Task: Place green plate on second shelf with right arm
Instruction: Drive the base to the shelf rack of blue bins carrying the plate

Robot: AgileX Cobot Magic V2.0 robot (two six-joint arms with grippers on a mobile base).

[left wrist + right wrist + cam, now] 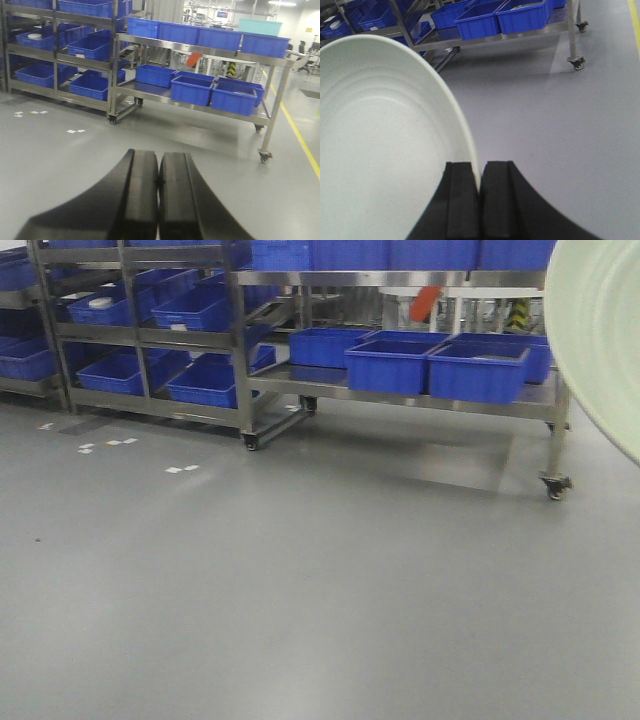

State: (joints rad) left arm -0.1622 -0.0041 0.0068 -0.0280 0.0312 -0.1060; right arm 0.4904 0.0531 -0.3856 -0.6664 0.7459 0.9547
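Note:
My right gripper (480, 172) is shut on the rim of the green plate (380, 130), a pale sage-green round plate that fills the left of the right wrist view. The plate is held up in the air, tilted, above the grey floor. Its edge also shows at the far right of the front view (600, 335). My left gripper (158, 165) is shut and empty, held over the floor and facing the racks. The steel shelf rack (400, 390) stands ahead, well apart from both grippers.
Blue bins (478, 370) sit on the rack's lower shelf and more blue bins (210, 37) on its top. A second rack (140, 340) with slanted bins stands to the left. Rack castors (555, 485) rest on the floor. A yellow floor line (300, 135) runs at right.

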